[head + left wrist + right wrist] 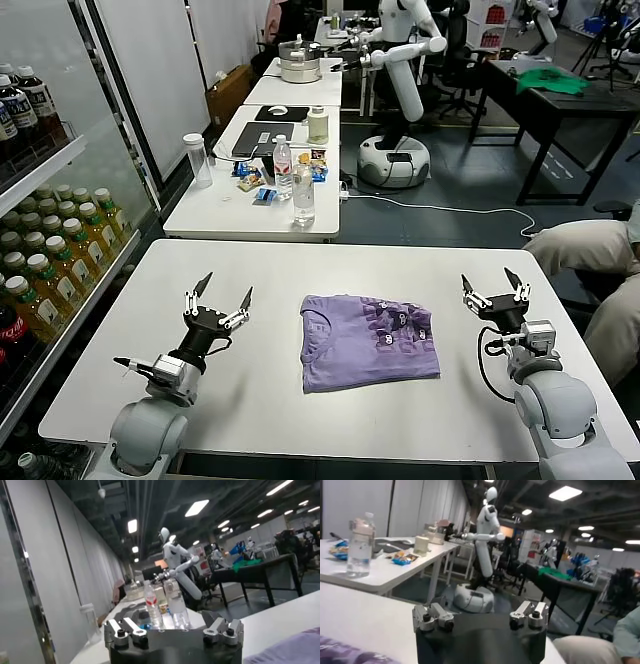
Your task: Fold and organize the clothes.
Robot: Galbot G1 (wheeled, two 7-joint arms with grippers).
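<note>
Folded T-shirt (368,340) lay flat at the centre of the white table (250,290), printed marks facing up, neckline toward the robot's left. Left claw (218,301) stood spread and empty, raised above the table well to the shirt's left; right claw (494,291) stood likewise spread and empty, to its right. Neither touched the cloth. The shirt was judged light, soft and limp: it would sag and unfold if lifted at one point, so hold was best taken at two corners or along a folded edge, pinching all layers together.
</note>
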